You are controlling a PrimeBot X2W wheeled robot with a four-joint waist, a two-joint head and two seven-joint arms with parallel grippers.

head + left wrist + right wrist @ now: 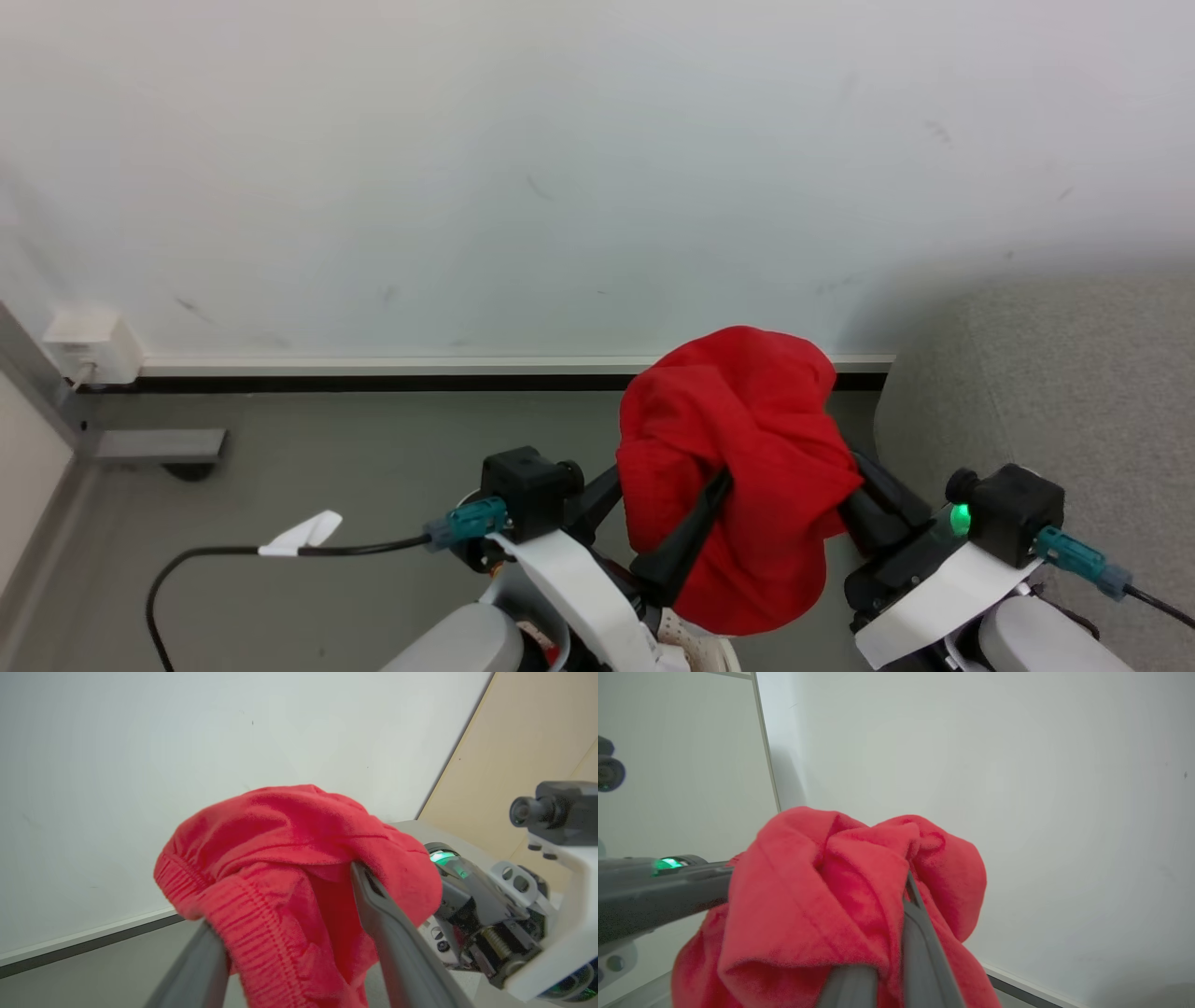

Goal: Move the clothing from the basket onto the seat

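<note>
Clothing: one plain bright red garment, bunched, held up off the floor in front of the white wall and between the two hands. Right hand: fingers drawn tight together with a fold of the red fabric pinched between them; the rest spills over and down both sides. Left hand: fingers spread wide, a ribbed hem draped across and between them, so no pinch on the cloth. Seat: grey upholstery to the robot's right, with the garment beside its rounded edge, not lying on it. Basket: a sliver of perforated white plastic shows at the bottom of the head view, below the hanging fabric.
</note>
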